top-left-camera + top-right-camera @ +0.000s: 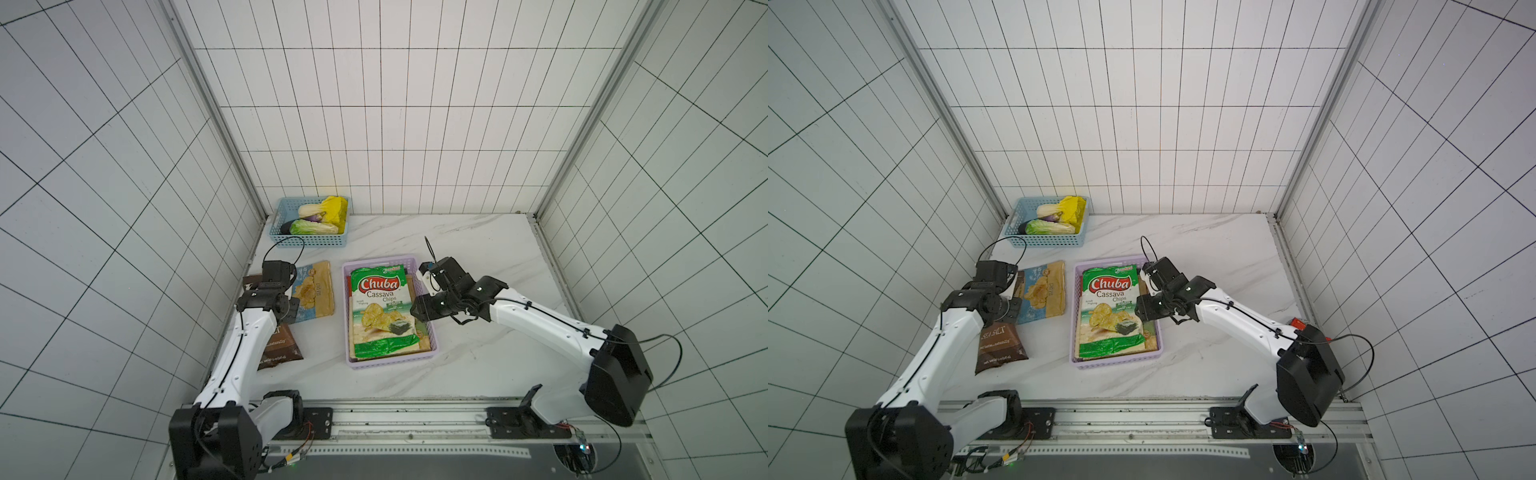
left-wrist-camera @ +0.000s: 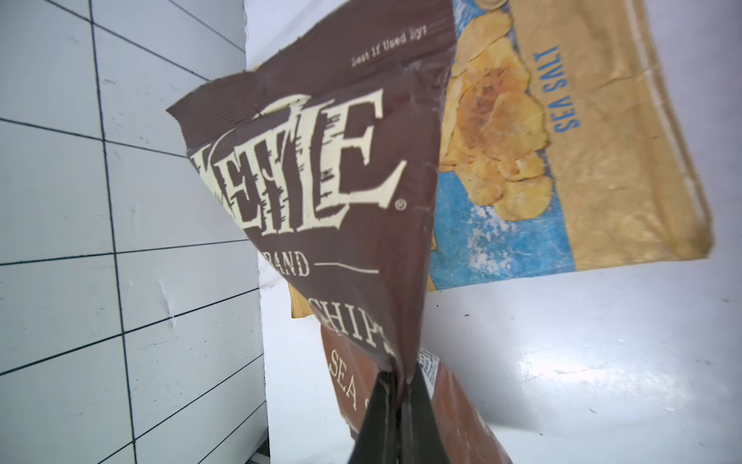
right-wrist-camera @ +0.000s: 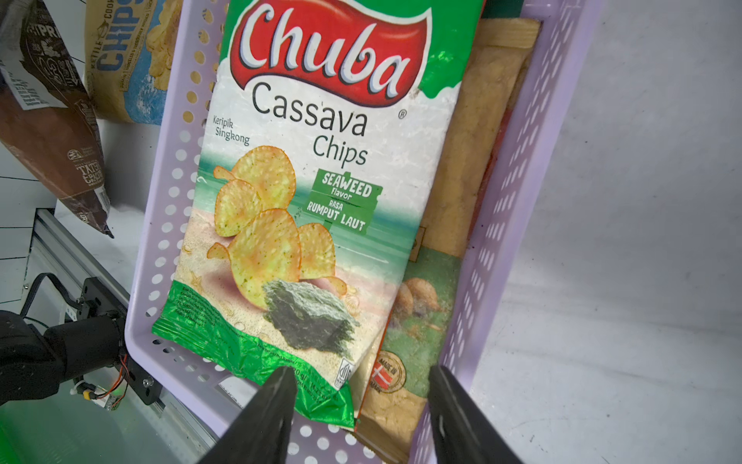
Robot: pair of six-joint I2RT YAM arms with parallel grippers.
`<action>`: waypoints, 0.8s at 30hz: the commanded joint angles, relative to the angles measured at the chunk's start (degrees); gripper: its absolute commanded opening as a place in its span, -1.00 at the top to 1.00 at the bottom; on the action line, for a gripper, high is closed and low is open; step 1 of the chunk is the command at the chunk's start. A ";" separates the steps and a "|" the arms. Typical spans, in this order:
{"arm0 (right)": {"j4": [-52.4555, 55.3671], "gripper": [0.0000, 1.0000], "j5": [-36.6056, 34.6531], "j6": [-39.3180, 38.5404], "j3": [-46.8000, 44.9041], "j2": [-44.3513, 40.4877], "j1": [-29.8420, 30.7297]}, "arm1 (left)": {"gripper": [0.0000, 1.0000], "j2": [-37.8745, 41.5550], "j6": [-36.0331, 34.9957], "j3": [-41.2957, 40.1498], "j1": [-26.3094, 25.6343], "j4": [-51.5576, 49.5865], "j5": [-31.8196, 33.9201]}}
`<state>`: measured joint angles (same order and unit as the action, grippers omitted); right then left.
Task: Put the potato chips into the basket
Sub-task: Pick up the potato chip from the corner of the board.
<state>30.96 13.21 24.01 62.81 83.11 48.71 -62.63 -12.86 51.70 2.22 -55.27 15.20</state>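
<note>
Brown Kettle bag (image 2: 321, 180) is hanging from the left gripper (image 2: 395, 381), clamped thinly on its edge and probably risking a slip; right gripper (image 3: 361, 373) is hovering, fingers apart, over the lilac basket (image 3: 502, 201).

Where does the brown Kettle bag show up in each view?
Top view: brown Kettle bag, left of the lilac basket.
Top view: bag in the same spot.
Left wrist: bag close up, dominating.
Right wrist: bag outside the basket.
Landmark: tan sea-salt bag beside it.
</note>
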 commanded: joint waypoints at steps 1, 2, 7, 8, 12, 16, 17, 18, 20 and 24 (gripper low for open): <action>0.77 -0.13 0.17 0.10 3.10 -1.17 -0.55 | 1.00 2.57 0.49 3.55 -0.85 -5.44 -2.98; 0.83 -0.14 -0.08 0.15 2.98 -1.35 -0.54 | 1.00 2.73 0.60 4.65 -0.88 -6.55 -3.82; 0.90 -0.14 -0.12 0.04 2.86 -1.80 -0.54 | 1.00 3.30 1.38 10.12 -0.98 -11.18 -9.95; 0.86 -0.14 -0.12 0.07 2.78 -1.89 -0.54 | 1.00 3.22 1.20 11.72 -1.04 -12.67 -11.95; 0.78 -0.14 0.05 0.25 2.79 -2.25 -0.54 | 1.00 3.22 0.85 16.63 -1.51 -15.79 -17.12; -1.54 -0.15 1.88 0.15 3.11 -2.82 0.32 | 1.00 3.39 0.38 20.76 -1.60 -17.02 -23.00; -2.57 -0.16 1.98 0.07 3.32 -3.12 0.93 | 1.00 3.24 0.60 21.74 -1.54 -17.13 -24.25; -3.83 -0.16 2.07 0.07 3.44 -3.51 1.55 | 1.00 2.99 0.87 22.70 -1.53 -17.17 -25.40; -7.02 -0.17 1.95 -0.02 3.84 -4.33 3.21 | 1.00 2.14 1.73 24.90 -1.66 -17.33 -27.77; -11.55 -0.23 0.77 -0.65 6.18 -4.49 6.91 | 1.00 0.38 3.39 29.30 -2.25 -17.85 -32.43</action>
<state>25.08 14.28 23.99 64.60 79.96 53.19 -61.63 -11.05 77.67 0.40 -73.69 -11.31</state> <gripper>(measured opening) 0.610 0.047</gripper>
